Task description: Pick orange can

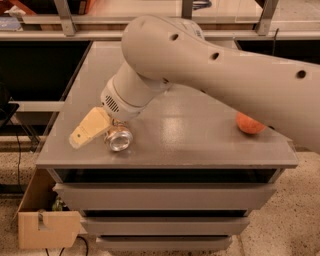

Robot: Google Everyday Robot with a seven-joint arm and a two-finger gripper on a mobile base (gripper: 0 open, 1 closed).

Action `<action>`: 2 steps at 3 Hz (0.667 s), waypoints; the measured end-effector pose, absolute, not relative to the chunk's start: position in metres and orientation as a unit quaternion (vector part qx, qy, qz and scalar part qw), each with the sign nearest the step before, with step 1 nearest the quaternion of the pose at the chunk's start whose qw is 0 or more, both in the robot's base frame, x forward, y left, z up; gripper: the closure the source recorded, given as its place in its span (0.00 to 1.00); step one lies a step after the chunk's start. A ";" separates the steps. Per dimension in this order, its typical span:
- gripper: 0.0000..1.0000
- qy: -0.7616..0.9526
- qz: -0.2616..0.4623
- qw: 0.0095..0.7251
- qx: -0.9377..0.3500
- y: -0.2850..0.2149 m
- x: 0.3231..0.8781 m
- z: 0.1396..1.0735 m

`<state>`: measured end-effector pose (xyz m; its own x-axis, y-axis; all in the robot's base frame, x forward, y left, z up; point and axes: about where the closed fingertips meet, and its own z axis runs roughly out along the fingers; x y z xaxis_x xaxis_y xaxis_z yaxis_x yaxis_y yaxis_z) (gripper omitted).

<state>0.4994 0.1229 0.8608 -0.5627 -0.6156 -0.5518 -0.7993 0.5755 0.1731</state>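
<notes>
Camera view, read from left to right. At the far left we see a dark recess [30, 70] under a neighbouring bench and a thin black cable [19, 150] running down toward the speckled floor [295, 225]. 1 cardboard box [47, 229] stands on that floor below the front-left corner of the tabletop.

The grey tabletop [200, 140] fills the middle of the view. It is smooth and faintly glossy, and stacked grey drawer fronts [165, 196] sit beneath its front edge.

Near the front-left corner the gripper [97, 131] is low over the surface, its tan tip pointing toward the left edge. The orange can [119, 138] lies on its side on the tabletop just to the right of that tan part, with 1 shiny silver end turned toward the front edge. Its coppery side is mostly hidden under the wrist. We cannot tell whether the gripper is spread or closed on the can, since the wrist covers the far side.

The pale arm [215, 65] rises from the wrist and runs across the view past the right edge. Near that right edge, closer to the front than the back, 1 red-orange apple [247, 124] rests on the tabletop, partly covered by the arm and well apart from the can.

Beyond the back edge we see metal uprights [63, 15] of a frame and a lighter surface behind them.
</notes>
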 end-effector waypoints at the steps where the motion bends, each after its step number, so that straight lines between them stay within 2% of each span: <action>1: 0.17 0.860 0.216 0.211 -0.411 0.127 0.501 0.849; 2: 0.40 0.860 0.222 0.204 -0.411 0.128 0.502 0.841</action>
<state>0.5023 0.1283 0.8413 -0.5790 -0.6170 -0.5330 -0.7978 0.5636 0.2142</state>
